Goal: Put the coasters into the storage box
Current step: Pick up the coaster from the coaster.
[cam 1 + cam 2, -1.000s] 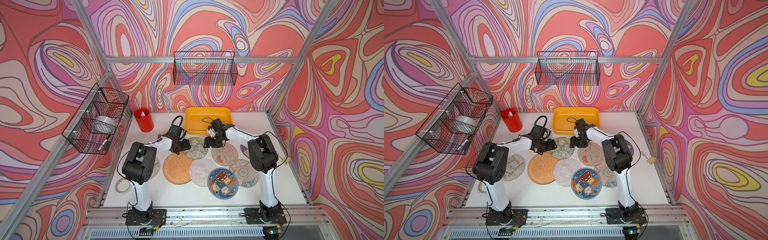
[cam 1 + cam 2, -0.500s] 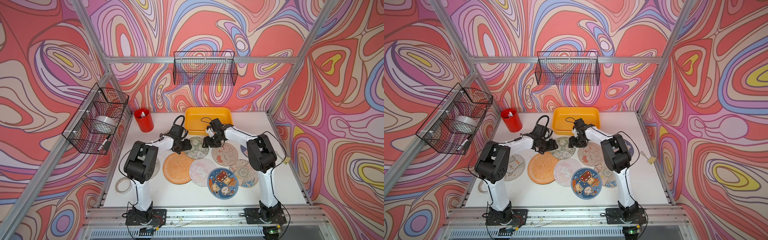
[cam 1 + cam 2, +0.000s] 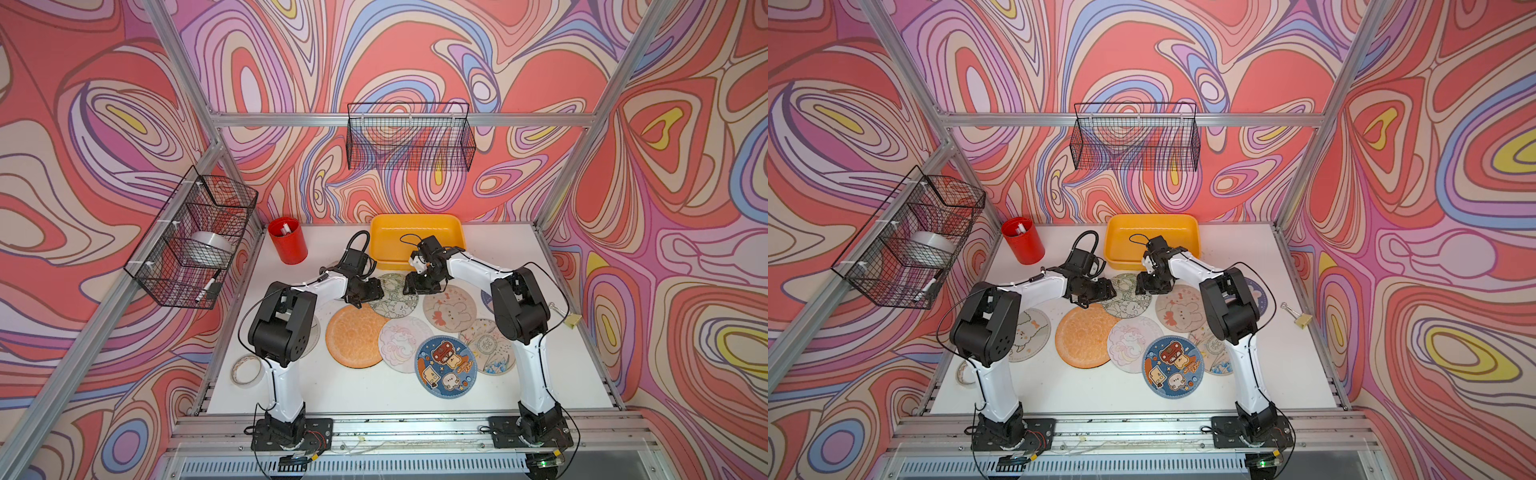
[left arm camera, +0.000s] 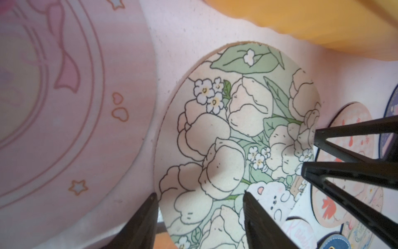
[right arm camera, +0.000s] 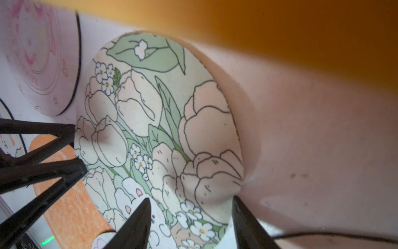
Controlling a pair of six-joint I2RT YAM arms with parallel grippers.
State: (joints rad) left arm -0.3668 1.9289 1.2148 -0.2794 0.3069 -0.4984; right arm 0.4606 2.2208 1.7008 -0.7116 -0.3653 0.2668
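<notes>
A floral green coaster (image 3: 392, 296) (image 4: 226, 138) (image 5: 163, 120) lies flat just in front of the yellow storage box (image 3: 415, 226) (image 3: 1152, 226). My left gripper (image 3: 371, 291) (image 4: 199, 194) is open and low over its left edge, one finger over the print and one off it. On the opposite edge my right gripper (image 3: 419, 286) (image 5: 191, 198) is open, straddling the rim the same way. Other coasters lie nearer the front: orange (image 3: 356, 336), pink unicorn (image 3: 405, 343), blue (image 3: 445, 368), bunny (image 3: 449, 307). The box shows no coasters inside.
A red cup (image 3: 287, 245) stands at the back left. A tape ring (image 3: 247, 371) lies by the left arm's base. Black wire baskets (image 3: 409, 137) (image 3: 195, 245) hang on the walls. A small clip (image 3: 572, 321) sits at the right table edge.
Both grippers' jaws have narrowed a little. The two arms have barely shifted and stay at the floral coaster's edges. The floral coaster has shifted slightly to the right; no other coaster has moved.
</notes>
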